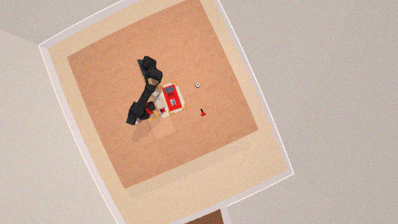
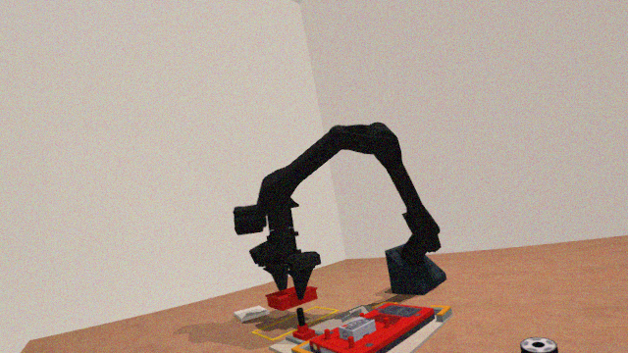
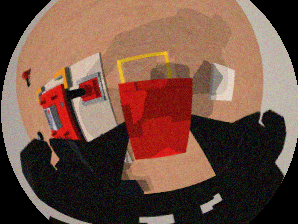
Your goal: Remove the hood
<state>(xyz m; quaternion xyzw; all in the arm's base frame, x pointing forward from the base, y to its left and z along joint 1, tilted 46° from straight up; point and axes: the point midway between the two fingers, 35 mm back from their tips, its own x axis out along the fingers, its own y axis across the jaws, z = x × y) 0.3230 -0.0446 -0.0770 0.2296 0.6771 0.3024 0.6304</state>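
Observation:
My gripper (image 2: 291, 294) (image 3: 158, 121) is shut on the red hood (image 2: 280, 300) (image 3: 167, 107) and holds it above the table, roughly level. The hood also shows partly in the top view (image 1: 148, 111), beside the dark arm. The marked area is a yellow outline (image 2: 262, 336) (image 3: 142, 56) on the table. In the wrist view the hood hides its near part. The red toy car (image 1: 177, 104) (image 2: 392, 321) (image 3: 59, 102) sits beside it, without its hood, a grey block showing in its open front.
A red piece with a black stem (image 1: 162, 110) (image 2: 304, 332) (image 3: 90, 89) stands upright on the pale board between car and outline. A small white piece (image 2: 251, 314) (image 3: 226, 82) lies beyond the outline. A wheel (image 1: 198, 84) (image 2: 539, 345) and another red-and-black piece (image 1: 203, 113) lie past the car.

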